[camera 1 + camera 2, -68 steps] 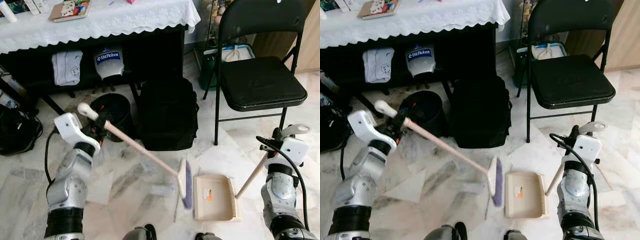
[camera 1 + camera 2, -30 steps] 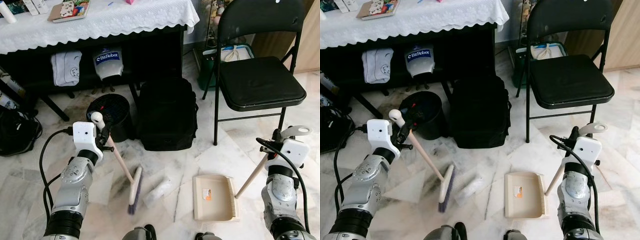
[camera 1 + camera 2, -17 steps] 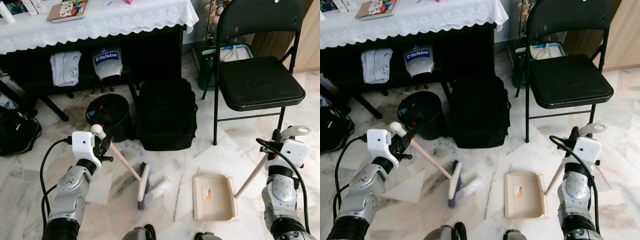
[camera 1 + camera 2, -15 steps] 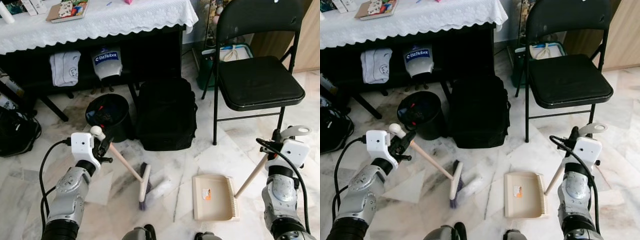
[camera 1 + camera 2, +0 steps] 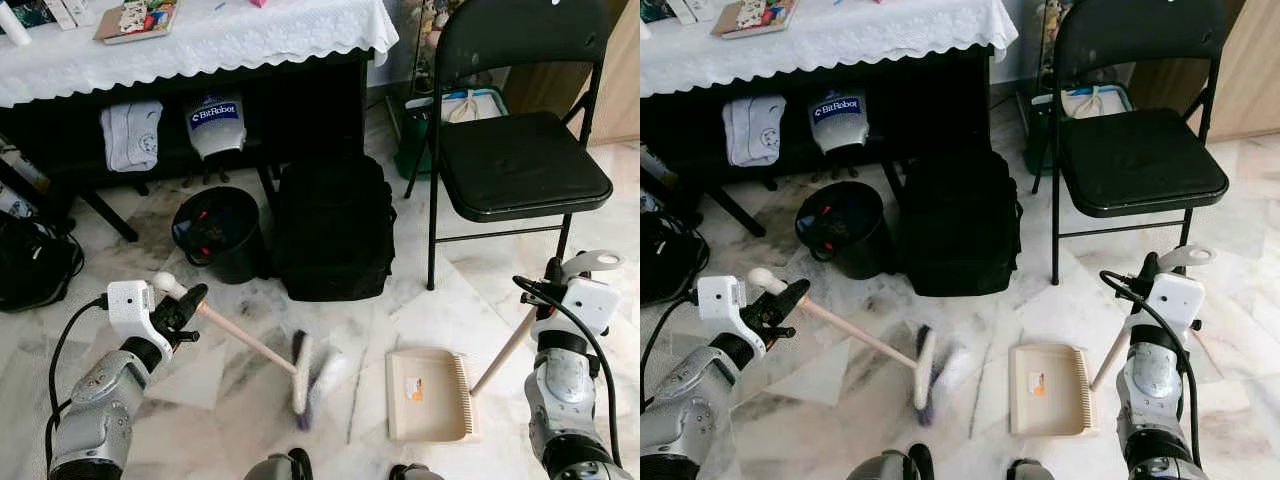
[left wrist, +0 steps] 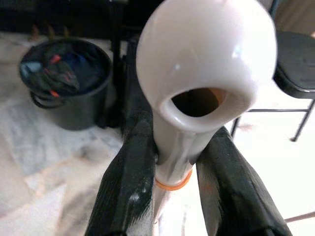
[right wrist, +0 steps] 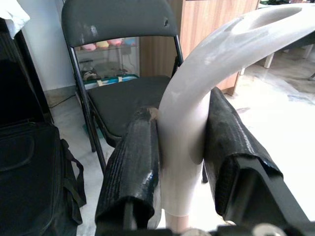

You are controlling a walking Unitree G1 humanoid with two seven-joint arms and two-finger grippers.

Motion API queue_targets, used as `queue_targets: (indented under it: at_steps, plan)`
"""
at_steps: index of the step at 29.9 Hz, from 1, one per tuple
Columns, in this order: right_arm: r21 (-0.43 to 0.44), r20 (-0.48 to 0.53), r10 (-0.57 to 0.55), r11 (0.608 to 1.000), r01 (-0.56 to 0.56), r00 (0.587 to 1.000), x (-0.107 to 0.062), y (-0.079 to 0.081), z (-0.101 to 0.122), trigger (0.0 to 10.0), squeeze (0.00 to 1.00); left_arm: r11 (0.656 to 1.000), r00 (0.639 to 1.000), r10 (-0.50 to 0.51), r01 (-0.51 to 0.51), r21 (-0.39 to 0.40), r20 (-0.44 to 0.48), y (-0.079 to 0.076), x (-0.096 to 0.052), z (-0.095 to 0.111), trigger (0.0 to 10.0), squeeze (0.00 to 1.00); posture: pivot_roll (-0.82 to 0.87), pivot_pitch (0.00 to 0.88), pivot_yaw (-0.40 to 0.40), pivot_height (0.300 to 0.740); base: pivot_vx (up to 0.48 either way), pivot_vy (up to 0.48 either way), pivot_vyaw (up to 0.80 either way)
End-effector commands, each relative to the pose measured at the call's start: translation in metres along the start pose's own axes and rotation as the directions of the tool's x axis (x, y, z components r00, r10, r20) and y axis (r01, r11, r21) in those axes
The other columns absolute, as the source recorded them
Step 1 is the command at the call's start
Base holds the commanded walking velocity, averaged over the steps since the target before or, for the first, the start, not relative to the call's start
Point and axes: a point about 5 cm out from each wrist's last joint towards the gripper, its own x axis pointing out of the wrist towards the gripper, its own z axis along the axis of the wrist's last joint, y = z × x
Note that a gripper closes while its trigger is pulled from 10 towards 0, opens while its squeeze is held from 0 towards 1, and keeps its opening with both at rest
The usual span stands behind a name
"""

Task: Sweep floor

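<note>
Left wrist view: left gripper [image 6: 173,167] is pinching the light, stiff cream plastic broom handle [image 5: 240,335] near its knob; right gripper [image 7: 179,162] is clamping the beige dustpan [image 5: 428,395] handle at 3 o'clock.

Left arm [image 5: 95,420]: silver-grey jointed shell, rounded segments, dark seams at the joints; white boxy wrist housing [image 5: 132,305] with rounded corners and a small dark dot on its face; black cable [image 5: 62,345] looping from the housing down along the forearm; left end effector [image 6: 172,167]: two long black fingers, matte and slightly scuffed. Right arm [image 5: 560,400]: same silver shell, round cap on the forearm joint, black band below; white wrist housing [image 5: 588,303]; black cable [image 5: 560,310] arching from its side and running down the arm; right end effector [image 7: 184,162]: two thick black fingers, textured pads, worn tip on one.
</note>
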Motion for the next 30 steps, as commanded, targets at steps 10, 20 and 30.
queue_targets:
  at_steps: [10, 20, 30]
  plan:
    - [-0.014, -0.007, 0.010, 1.000, -0.010, 1.000, 0.001, 0.001, 0.000, 10.0, 0.00, 0.985, 0.993, -0.117, 0.113, -0.133, -0.024, -0.016, -0.001, 0.004, 10.0, 0.00, 0.10, 0.215, 0.112, 0.740, 0.000, 0.000, 0.00]
    - [-0.010, -0.013, 0.018, 1.000, -0.018, 1.000, 0.001, 0.006, 0.000, 10.0, 0.00, 0.960, 0.983, -0.184, 0.179, -0.215, -0.007, -0.030, -0.003, 0.013, 10.0, 0.00, 0.11, 0.213, 0.109, 0.740, 0.000, 0.000, 0.00]
    - [0.007, -0.015, 0.033, 0.999, -0.033, 0.999, 0.005, 0.011, 0.002, 10.0, 0.00, 0.909, 0.963, -0.269, 0.260, -0.326, 0.018, -0.039, -0.004, 0.025, 10.0, 0.00, 0.12, 0.197, 0.106, 0.740, 0.000, 0.000, 0.00]
